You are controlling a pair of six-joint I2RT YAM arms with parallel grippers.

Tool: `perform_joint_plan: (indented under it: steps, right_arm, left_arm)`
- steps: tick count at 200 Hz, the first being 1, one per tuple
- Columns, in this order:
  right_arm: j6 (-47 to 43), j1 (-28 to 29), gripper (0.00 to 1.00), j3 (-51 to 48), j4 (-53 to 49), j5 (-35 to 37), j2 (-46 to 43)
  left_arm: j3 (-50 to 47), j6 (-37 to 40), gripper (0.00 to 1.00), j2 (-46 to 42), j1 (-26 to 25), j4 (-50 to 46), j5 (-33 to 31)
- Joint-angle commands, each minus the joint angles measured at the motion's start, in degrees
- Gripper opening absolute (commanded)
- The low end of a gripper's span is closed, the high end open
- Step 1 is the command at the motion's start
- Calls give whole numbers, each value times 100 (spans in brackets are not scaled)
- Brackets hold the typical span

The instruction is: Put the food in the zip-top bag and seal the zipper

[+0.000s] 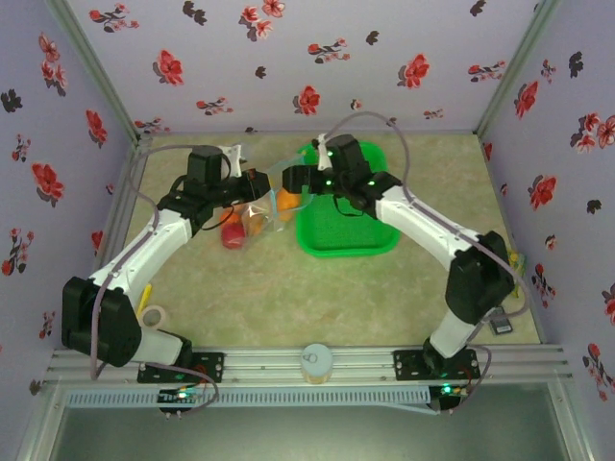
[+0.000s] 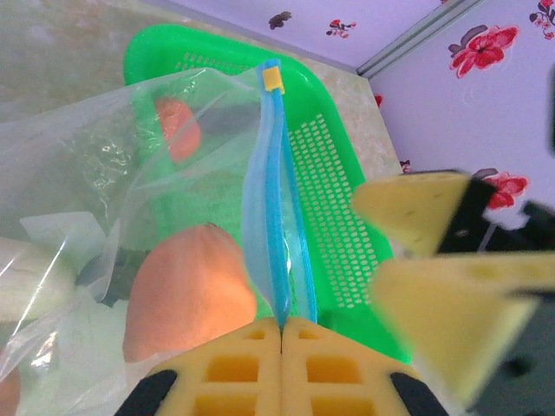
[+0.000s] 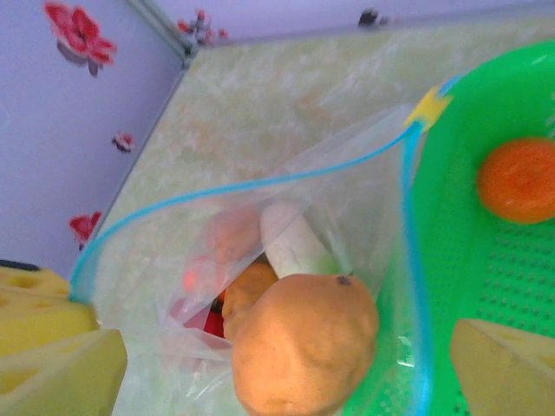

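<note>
Bag (image 2: 87,147) looks limp, light and slippery, so left claw (image 2: 282,334) pinches one zipper (image 2: 276,217) end; right claw (image 3: 286,347), wide open, should go for the orange still in the green basket.

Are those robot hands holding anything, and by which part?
The left gripper, jaws shut, pinches the clear plastic zip-top bag by the thin light-blue zipper strip at its mouth. The right gripper is open, holding nothing.

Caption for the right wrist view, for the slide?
Open zip-top bag with a large orange-coloured fruit and white piece inside; one orange lies in the green basket.
</note>
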Motion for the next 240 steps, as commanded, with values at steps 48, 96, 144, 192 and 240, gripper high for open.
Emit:
perform_joint_plan:
  steps: [48, 96, 144, 192, 240]
  right_arm:
    - [-480, -894, 84, 584, -1437, 1076, 258]
    - [-721, -951, 71, 1657, -1975, 1144, 1595]
    - [-245, -948, 75, 2363, -1746, 718, 2623]
    - [44, -946, 83, 2957, -1576, 283, 3378]
    - [265, -951, 83, 3539, -1527, 453, 4004]
  left_arm:
    - [31, 148, 0, -164, 10, 1, 94]
    - [37, 190, 0, -163, 10, -67, 72]
    - [22, 215, 0, -165, 11, -119, 57]
    - [40, 277, 0, -188, 5, -177, 64]
    - [66, 306, 0, -163, 11, -214, 66]
